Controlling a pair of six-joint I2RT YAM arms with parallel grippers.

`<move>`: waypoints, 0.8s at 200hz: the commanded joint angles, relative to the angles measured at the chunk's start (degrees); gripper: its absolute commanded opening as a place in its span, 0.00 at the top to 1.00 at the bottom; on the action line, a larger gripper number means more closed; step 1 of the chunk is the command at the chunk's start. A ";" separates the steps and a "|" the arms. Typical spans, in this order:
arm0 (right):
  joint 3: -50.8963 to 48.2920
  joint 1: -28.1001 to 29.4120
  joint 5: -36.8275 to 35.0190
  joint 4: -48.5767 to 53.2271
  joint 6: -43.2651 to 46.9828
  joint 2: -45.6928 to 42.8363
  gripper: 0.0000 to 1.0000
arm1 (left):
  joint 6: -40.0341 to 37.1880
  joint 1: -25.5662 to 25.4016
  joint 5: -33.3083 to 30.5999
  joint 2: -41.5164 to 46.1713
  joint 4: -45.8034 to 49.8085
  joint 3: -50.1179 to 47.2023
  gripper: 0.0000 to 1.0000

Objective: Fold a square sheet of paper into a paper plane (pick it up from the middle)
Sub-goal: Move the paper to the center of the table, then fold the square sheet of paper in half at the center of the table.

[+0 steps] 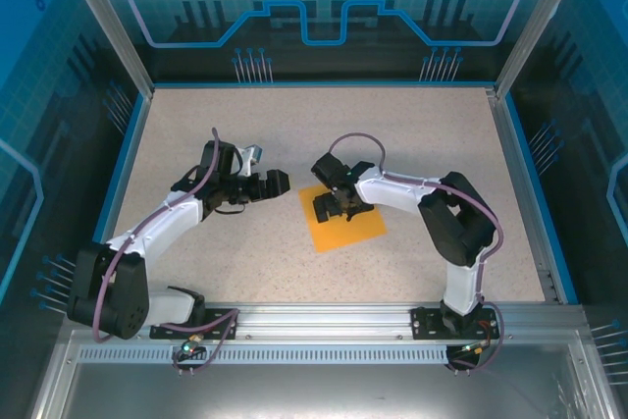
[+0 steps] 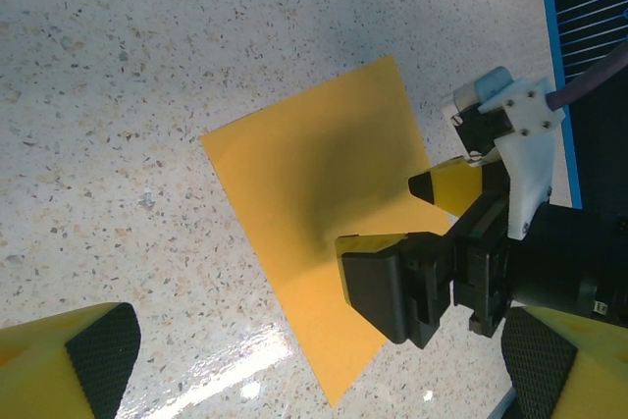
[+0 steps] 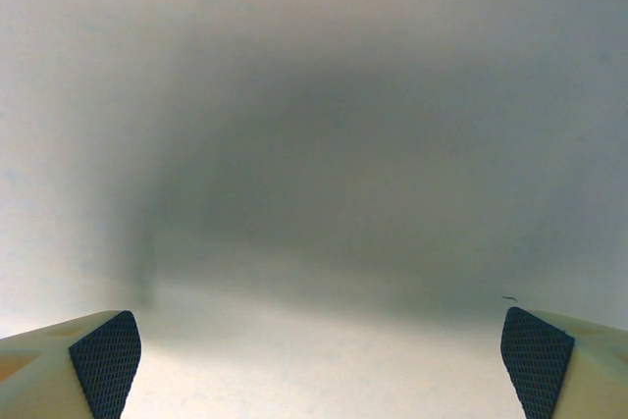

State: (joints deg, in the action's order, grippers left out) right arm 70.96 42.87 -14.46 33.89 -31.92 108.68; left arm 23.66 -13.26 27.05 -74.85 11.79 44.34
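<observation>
The square sheet of paper [image 1: 355,226] lies flat and orange on the table, just right of centre. It has no visible crease in the left wrist view, where the sheet [image 2: 314,174] is seen whole except under the right arm. My right gripper [image 1: 336,201] hangs over the sheet's middle, open, its yellow-padded fingers [image 2: 378,260] close above the paper. In its own view the right gripper [image 3: 319,360] stands wide open over a blurred pale surface. My left gripper [image 1: 278,183] sits left of the sheet, off the paper; its own view shows it [image 2: 314,370] open and holding nothing.
The speckled tabletop [image 1: 245,125] is bounded by blue rails and an aluminium frame [image 1: 520,46]. Both arm bases stand on the metal rail at the near edge [image 1: 324,319]. The right arm's elbow [image 1: 456,218] rises to the right of the sheet.
</observation>
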 commanded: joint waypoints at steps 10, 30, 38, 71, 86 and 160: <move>-0.11 -0.47 0.78 -1.24 1.80 2.22 0.02 | 0.75 -0.16 0.16 1.20 0.45 -1.69 0.01; -0.31 -0.51 1.76 -2.12 1.40 3.14 0.02 | 0.78 -0.18 0.26 1.10 0.38 -1.73 0.01; -0.38 -0.54 2.01 -2.31 1.34 3.67 0.03 | 0.54 -0.17 0.21 1.04 0.67 -1.65 0.01; -1.05 -0.53 2.45 -2.91 0.83 5.62 0.05 | -0.02 -0.19 0.03 0.93 1.24 -1.40 0.01; -0.80 -0.51 1.90 -1.90 0.56 6.57 0.06 | 0.16 -0.19 0.11 0.74 0.98 -1.49 0.01; -1.57 -0.52 1.67 -2.51 -1.06 6.98 0.18 | -0.21 -0.19 0.51 0.15 0.87 -1.83 0.01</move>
State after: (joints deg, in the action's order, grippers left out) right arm 71.46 42.72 -13.39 31.59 -31.90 111.15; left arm 23.99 -13.26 27.05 -74.78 11.77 43.13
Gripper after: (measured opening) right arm 0.831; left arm 0.987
